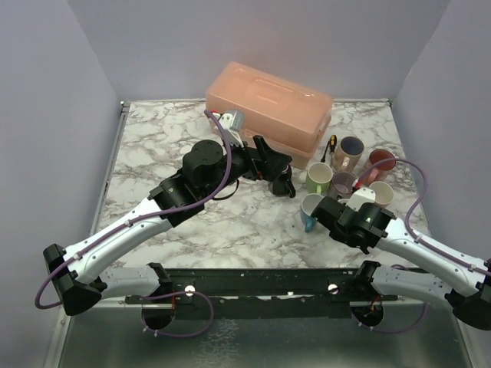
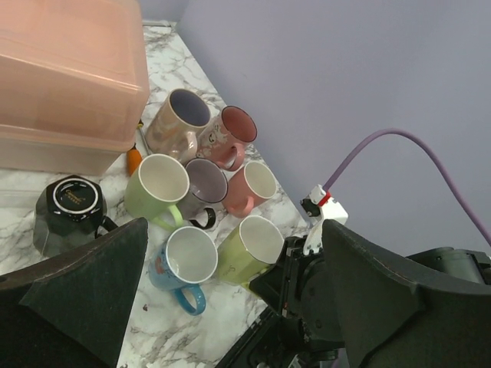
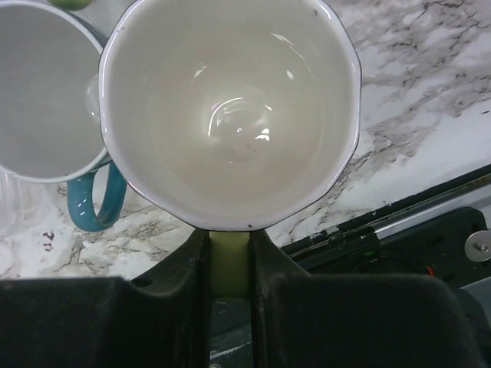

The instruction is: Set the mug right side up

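Right wrist: right claw (image 3: 229,257) pinching green mug (image 3: 230,115) handle, apparently, white interior visible; left claw (image 2: 234,245) spread wide, empty

The mug (image 3: 230,115) is glossy ceramic, the table (image 3: 414,92) smooth marble-patterned, the box (image 1: 268,103) translucent plastic

Pale lavender walls (image 1: 46,115) enclose the grey-veined white marble tabletop (image 1: 153,146) at nine, twelve and three o'clock, evenly lit.
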You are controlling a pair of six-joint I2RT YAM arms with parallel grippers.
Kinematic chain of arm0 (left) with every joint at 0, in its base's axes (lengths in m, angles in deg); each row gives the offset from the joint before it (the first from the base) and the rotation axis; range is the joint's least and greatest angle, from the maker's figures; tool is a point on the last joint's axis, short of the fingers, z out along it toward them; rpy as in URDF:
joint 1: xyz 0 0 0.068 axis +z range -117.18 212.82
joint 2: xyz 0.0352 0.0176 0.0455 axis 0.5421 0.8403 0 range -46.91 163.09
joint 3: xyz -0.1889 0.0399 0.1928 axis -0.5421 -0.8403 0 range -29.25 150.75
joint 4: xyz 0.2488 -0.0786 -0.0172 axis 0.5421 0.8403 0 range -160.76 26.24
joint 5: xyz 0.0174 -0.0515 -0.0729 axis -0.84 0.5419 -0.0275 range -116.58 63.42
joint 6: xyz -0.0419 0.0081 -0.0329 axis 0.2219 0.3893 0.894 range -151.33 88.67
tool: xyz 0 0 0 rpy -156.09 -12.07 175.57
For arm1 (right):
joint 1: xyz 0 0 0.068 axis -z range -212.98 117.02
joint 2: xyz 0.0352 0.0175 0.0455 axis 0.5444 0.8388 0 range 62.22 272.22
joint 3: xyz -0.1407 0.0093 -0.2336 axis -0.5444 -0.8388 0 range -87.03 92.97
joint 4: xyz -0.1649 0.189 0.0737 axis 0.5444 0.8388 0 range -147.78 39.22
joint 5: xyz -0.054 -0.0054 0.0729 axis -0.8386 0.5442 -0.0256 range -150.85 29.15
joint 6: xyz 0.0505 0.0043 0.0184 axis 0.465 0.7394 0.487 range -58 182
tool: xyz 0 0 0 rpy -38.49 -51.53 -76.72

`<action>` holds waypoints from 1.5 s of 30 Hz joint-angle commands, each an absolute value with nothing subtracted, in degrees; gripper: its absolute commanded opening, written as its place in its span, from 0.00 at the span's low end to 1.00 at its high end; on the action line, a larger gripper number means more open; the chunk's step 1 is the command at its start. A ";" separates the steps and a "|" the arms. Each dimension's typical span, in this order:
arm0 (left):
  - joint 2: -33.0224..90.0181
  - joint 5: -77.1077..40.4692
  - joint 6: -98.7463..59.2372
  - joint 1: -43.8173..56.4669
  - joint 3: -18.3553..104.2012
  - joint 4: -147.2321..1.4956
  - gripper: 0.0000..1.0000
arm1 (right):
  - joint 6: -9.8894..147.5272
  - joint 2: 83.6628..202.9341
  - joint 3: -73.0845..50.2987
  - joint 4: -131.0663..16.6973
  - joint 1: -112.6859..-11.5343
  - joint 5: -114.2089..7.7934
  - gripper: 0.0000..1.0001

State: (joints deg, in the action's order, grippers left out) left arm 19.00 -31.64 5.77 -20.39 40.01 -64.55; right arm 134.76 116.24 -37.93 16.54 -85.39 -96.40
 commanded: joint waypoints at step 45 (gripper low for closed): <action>36.39 -43.26 12.16 -18.68 39.58 -53.25 0.99 | 129.73 111.64 -29.41 8.40 -80.47 -102.75 0.61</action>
